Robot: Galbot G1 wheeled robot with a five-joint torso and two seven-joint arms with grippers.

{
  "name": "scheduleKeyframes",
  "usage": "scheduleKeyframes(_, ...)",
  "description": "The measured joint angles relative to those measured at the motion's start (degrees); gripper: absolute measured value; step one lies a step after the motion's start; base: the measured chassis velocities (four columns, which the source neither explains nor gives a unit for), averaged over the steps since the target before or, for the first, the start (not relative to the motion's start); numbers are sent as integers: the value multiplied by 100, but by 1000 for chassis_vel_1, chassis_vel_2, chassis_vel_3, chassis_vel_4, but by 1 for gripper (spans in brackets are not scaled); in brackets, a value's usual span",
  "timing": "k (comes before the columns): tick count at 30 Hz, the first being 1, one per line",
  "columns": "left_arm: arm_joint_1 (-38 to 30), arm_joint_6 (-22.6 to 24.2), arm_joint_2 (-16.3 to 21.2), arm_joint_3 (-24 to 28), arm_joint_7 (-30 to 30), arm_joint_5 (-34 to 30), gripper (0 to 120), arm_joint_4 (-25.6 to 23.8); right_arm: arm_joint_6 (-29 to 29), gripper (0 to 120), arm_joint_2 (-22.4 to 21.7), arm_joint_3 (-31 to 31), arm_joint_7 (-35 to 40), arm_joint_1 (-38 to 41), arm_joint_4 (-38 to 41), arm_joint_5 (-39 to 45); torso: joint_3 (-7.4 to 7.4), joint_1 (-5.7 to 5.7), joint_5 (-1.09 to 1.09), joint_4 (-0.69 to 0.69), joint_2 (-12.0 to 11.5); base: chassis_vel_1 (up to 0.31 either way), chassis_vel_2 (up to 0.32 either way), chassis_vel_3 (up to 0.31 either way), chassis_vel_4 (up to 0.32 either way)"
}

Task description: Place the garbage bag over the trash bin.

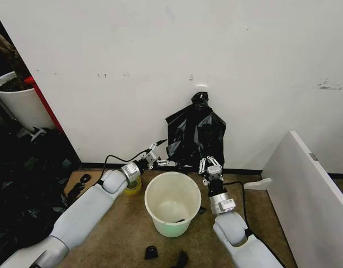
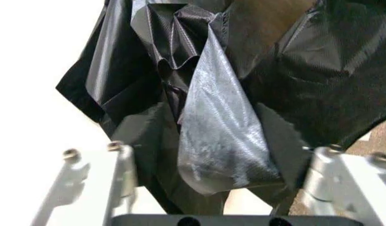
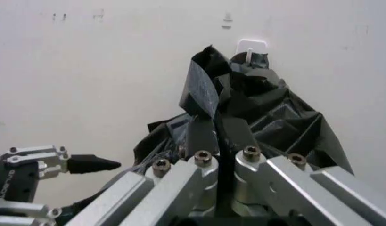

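Garbage bag (image 1: 195, 135), thin, light, slippery film, hangs on the wall at twelve o'clock above our trash bin (image 1: 172, 204). Right gripper (image 1: 209, 166) jaws pinch a fold; left gripper (image 1: 167, 163) jaws gape beside its edge.

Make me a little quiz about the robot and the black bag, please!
1. True or false: the garbage bag already covers the trash bin.
2. Where does the bag hang? A) on the wall hook B) on a chair C) on a door handle
3. The left gripper has its jaws wide apart. Which gripper pinches the bag?

Key: 1 false; 2 A; 3 the right gripper.
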Motion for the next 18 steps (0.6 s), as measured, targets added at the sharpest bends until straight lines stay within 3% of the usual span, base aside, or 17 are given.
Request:
scheduleKeyframes(7,52,86,3,5,-116,-170,36,-55,25,0,4,-2,-8,-61,35,-37,0,0,0,0,0,0,0,0,0)
scheduleKeyframes(9,137,252,51,44,-617,-367,26,-152,43,0,-28,4,-9,-95,80,-48,0,-1,0,1,0,0,0,0,0)
scheduleKeyframes(11,203,324,56,25,-712,-510,17,-186,45,0,-66,8,-10,-140,158,-49,0,-1,-1,0,0,0,0,0,0)
scheduleKeyframes(16,360,339,121,-62,-725,-653,1,-309,46,0,-111,35,-10,-222,247,-63,0,-1,-1,0,0,0,0,0,0)
scheduleKeyframes(18,488,340,153,-154,-729,-722,0,-422,73,0,-129,76,-10,-272,269,-83,0,-1,-1,0,0,0,0,0,0)
